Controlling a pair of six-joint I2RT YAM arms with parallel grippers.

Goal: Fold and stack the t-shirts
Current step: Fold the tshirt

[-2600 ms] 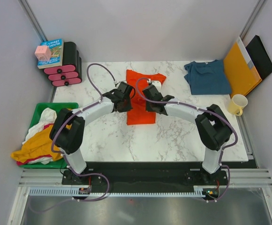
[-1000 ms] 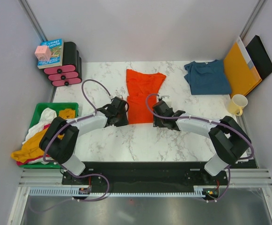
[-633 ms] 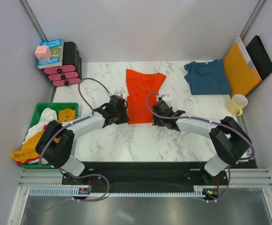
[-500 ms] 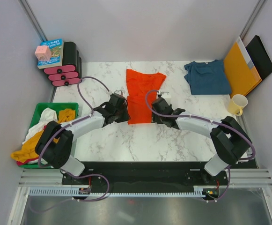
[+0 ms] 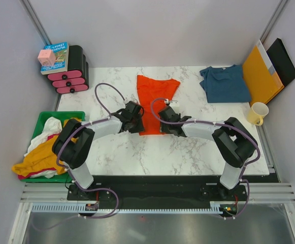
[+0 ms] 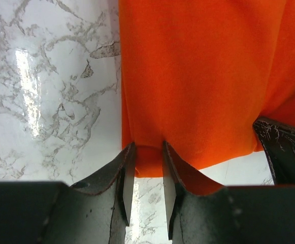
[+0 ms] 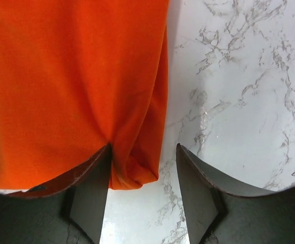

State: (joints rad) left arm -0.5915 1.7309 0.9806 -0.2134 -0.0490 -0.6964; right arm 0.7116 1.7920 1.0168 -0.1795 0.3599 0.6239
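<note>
The orange-red t-shirt [image 5: 155, 99] is laid lengthwise at the middle of the table [image 5: 188, 152], with bare marble on both sides of its near hem and in front of it. The hem's left corner is straddled by the left gripper [image 6: 147, 148], jaws narrow; whether the cloth is pinched cannot be told. The right corner is bracketed by the right gripper [image 7: 143, 148], jaws wide and unclamped. The teal-blue t-shirt [image 5: 223, 84] is spread at the far right. Yellow and white garments [image 5: 40, 157] are heaped in the green bin [image 5: 56, 115] and spill over its left edge.
</note>
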